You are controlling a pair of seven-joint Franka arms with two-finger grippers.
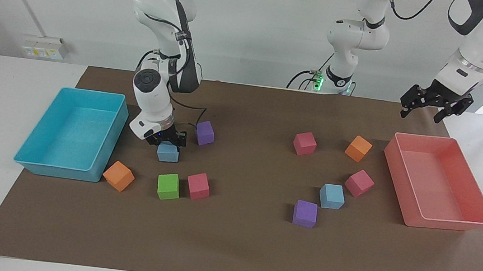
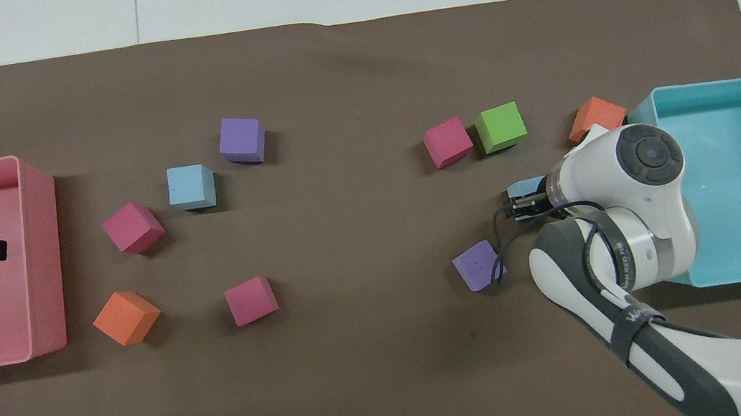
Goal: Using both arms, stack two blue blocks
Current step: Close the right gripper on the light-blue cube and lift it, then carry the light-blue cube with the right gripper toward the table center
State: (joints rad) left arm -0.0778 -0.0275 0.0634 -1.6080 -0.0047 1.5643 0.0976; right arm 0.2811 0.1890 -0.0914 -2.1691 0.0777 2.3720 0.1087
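On the brown mat of the desk (image 1: 228, 252), one blue block (image 1: 167, 153) is being gripped by the right gripper (image 1: 167, 139) near the turquoise tray (image 1: 110, 138). The other blue block (image 1: 332, 196) is sitting beside a purple cube (image 1: 305, 213). The left gripper (image 1: 435, 102) is being held open over the pink tray (image 1: 450, 223).

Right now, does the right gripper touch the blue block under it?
Touching. In the facing view the right gripper is closing around the top of the blue block.

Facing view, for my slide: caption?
Right gripper closing on one blue block; left gripper waits above pink tray.
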